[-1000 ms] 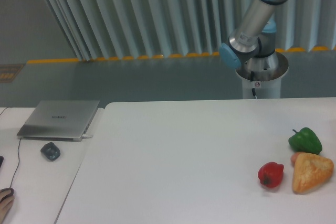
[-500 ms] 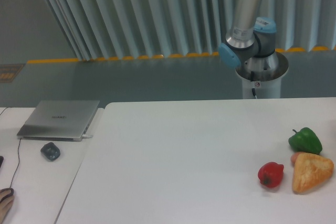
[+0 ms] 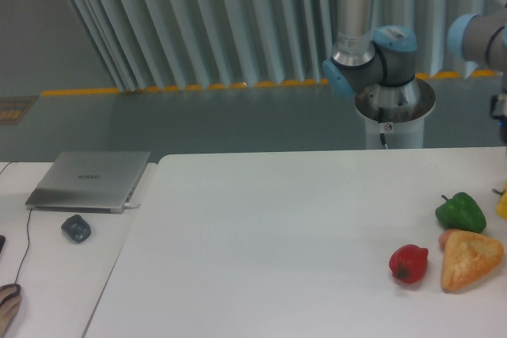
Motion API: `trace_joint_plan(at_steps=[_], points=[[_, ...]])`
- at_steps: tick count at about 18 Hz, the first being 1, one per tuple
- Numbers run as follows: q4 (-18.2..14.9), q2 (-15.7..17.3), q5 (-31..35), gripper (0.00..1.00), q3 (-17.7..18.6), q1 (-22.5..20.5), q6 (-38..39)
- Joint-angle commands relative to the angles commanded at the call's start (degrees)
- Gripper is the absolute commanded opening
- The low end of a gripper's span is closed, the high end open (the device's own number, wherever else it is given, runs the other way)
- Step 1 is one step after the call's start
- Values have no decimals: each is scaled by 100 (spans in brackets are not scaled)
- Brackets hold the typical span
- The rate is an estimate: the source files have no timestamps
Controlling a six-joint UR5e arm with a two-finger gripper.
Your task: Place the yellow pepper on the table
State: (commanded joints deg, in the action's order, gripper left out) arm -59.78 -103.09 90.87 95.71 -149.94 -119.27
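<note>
The small, smooth, bright lemon-yellow pepper [image 3: 502, 202] shows only as a sliver at the right edge of the large, plain white matte counter [image 3: 277, 235], just beside the glossy green pepper [image 3: 459, 211]. The tool lies outside the picture, so its state cannot be told. Near that edge sit 3 more items: a shiny red pepper [image 3: 409, 263], a dull orange-tan wedge-shaped lump [image 3: 470, 259] and a small pinkish-brown round one.

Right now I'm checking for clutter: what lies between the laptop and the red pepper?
In the fixed camera view, only bare white table lies between the laptop and the red pepper; nothing stands on that stretch.
</note>
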Motion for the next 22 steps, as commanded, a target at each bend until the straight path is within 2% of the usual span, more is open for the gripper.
trace_joint_plan(at_steps=[3, 6, 8, 10, 17, 19, 22], points=[[352, -281, 176, 38, -17, -26, -61], [441, -466, 282, 40, -79, -79, -79], [441, -545, 282, 62, -79, -88, -79], [441, -563, 282, 78, -70, -79, -70], [458, -581, 282, 84, -44, -53, -62], [476, -607, 282, 98, -53, -53, -70], [467, -590, 273, 100, -53, -44, -70]])
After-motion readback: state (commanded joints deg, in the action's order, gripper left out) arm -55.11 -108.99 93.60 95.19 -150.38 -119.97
